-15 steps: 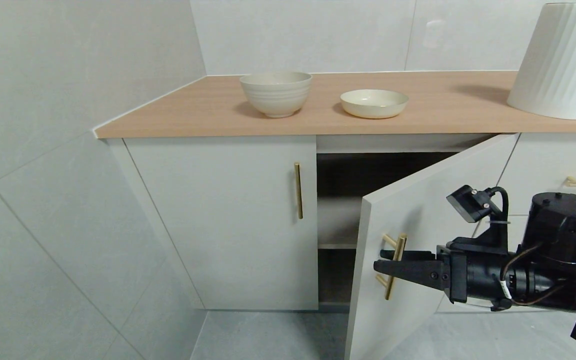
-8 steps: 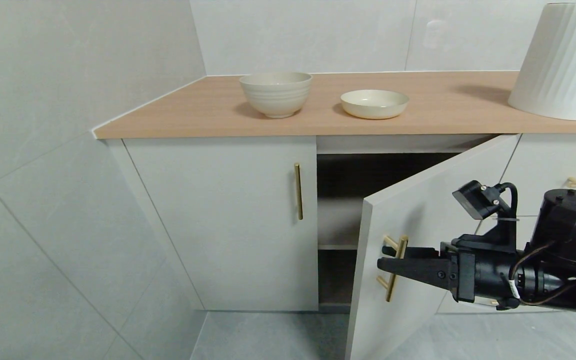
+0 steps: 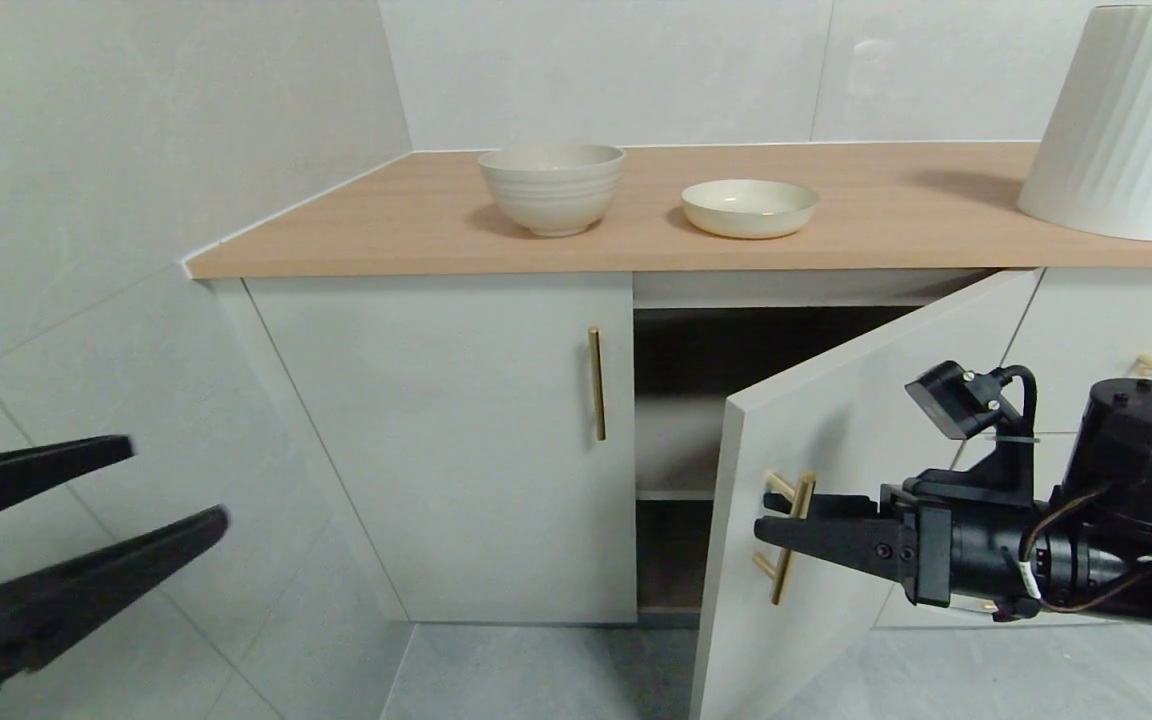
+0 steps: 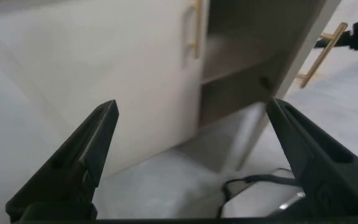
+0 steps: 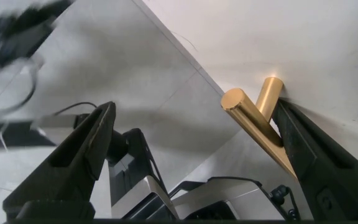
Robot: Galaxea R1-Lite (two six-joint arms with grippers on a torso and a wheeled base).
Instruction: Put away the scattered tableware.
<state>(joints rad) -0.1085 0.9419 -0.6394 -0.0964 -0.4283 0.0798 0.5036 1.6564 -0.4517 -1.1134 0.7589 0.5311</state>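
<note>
Right gripper [image 3: 762,518] gapes loosely round the door handle [image 3: 782,575]; left gripper [image 3: 174,482] gapes empty, well left of it. Unclamped, the handle may slip free under a pull.

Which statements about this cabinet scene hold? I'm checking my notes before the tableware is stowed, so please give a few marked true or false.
1. The right-hand door stands open. True.
2. The bowl sits inside the cabinet. False: it stands on the countertop.
3. The right end effector is at the open door's gold handle. True.
4. The left end effector is shut on the shallow dish. False: it is open and empty, and the dish lies on the countertop beside the bowl.
5. The left-hand door is open. False: it is shut.
</note>
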